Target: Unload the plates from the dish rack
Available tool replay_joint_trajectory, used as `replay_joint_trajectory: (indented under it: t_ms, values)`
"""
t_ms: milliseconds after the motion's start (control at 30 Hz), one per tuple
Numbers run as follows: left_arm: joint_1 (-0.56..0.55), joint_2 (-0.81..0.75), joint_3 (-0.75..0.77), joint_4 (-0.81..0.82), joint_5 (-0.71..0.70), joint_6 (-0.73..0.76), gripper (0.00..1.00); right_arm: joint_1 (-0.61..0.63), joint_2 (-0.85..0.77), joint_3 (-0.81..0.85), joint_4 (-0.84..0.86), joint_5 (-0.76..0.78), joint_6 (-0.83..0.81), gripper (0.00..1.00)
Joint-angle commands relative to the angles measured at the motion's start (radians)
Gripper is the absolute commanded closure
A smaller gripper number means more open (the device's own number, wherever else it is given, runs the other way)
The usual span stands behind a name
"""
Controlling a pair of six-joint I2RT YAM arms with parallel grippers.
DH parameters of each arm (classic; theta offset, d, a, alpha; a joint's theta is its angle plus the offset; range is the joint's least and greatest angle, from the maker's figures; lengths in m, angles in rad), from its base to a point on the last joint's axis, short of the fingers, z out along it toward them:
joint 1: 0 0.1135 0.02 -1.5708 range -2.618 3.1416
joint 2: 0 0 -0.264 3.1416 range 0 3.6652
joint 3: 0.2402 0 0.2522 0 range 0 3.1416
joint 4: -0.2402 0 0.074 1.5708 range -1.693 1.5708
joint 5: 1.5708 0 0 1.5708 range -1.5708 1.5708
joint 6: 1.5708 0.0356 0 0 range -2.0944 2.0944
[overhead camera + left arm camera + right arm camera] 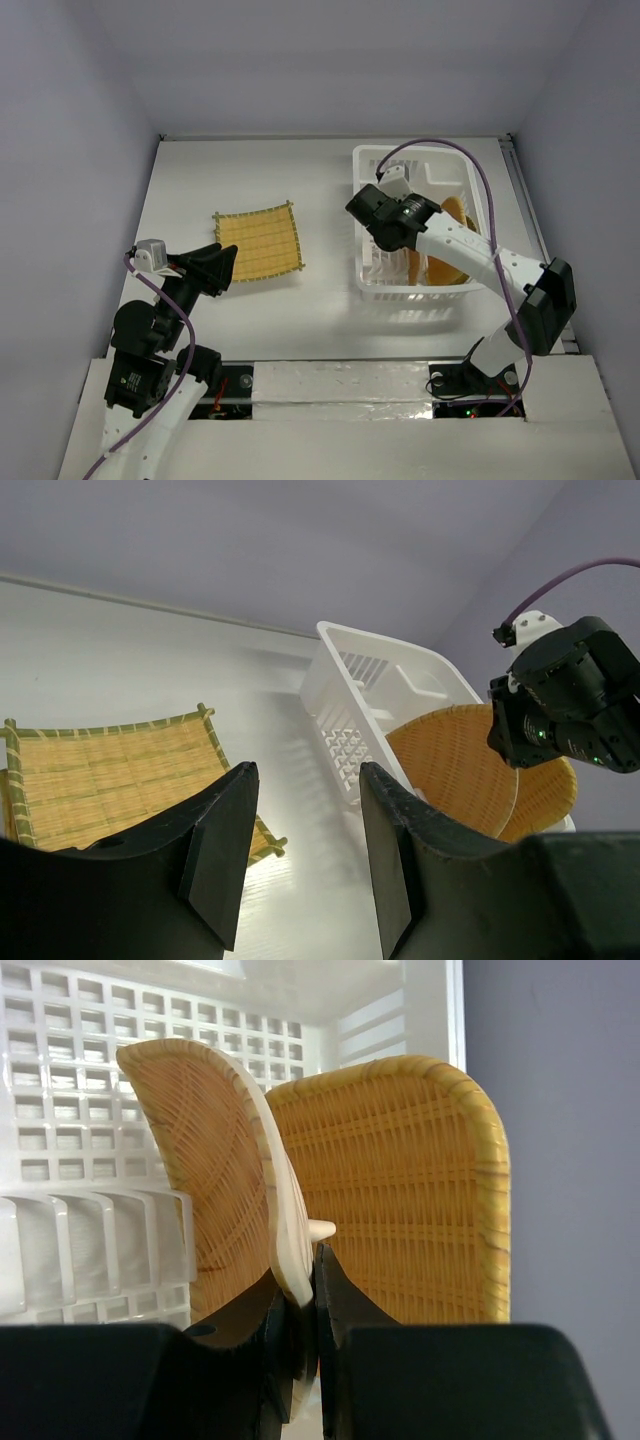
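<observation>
White table, top view: square plate flat, left of dish rack.
Left wrist: my left gripper apart, empty.
Right wrist: my right gripper clamped on upright rounded plate inside dish rack; second plate just behind.

A white surface fills the middle of the overhead view, matte and evenly lit, with only soft, pale shadows on it. Three plain walls close it in: a back wall, a left wall and a right wall, all a pale lilac-grey. The back wall meets the surface in a straight seam. A thin metal rail runs along the surface's right edge. At the near edge lies a crinkled silvery strip, and below it sit flat white panels.
</observation>
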Motion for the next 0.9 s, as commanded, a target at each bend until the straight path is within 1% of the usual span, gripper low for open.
replay_joint_trajectory:
  t_ms: [0, 367, 533, 633, 667, 733, 767, 800, 833, 867]
  values:
    - [0.002, -0.013, 0.009, 0.048, 0.003, -0.004, 0.58, 0.003, -0.023, 0.074, -0.052, 0.111, 0.002, 1.00]
    - [0.002, -0.011, 0.007, 0.049, 0.011, -0.002, 0.58, 0.013, -0.021, 0.192, -0.141, 0.179, 0.047, 1.00]
    - [0.002, -0.008, 0.007, 0.049, 0.011, -0.002, 0.58, 0.013, -0.046, 0.305, -0.188, 0.232, 0.091, 1.00]
    - [0.002, -0.011, 0.007, 0.051, 0.012, -0.004, 0.58, 0.022, -0.082, 0.408, -0.155, 0.261, 0.065, 1.00]
    - [0.002, -0.010, 0.007, 0.051, 0.012, -0.002, 0.58, 0.051, -0.096, 0.454, -0.091, 0.262, 0.050, 1.00]
    - [0.002, -0.011, 0.009, 0.046, 0.004, -0.004, 0.58, 0.072, -0.131, 0.457, 0.035, 0.196, -0.048, 1.00]
    - [0.002, -0.013, 0.012, 0.043, -0.006, -0.006, 0.58, 0.072, -0.174, 0.445, 0.194, 0.144, -0.080, 1.00]
    - [0.002, -0.016, 0.010, 0.042, -0.009, -0.004, 0.58, 0.085, -0.197, 0.392, 0.276, 0.080, -0.109, 1.00]
    - [0.002, -0.016, 0.010, 0.040, -0.012, -0.006, 0.58, 0.085, -0.216, 0.361, 0.343, -0.064, -0.103, 1.00]
    - [0.002, -0.017, 0.012, 0.040, -0.015, -0.007, 0.58, 0.085, -0.234, 0.323, 0.478, -0.138, -0.087, 1.00]
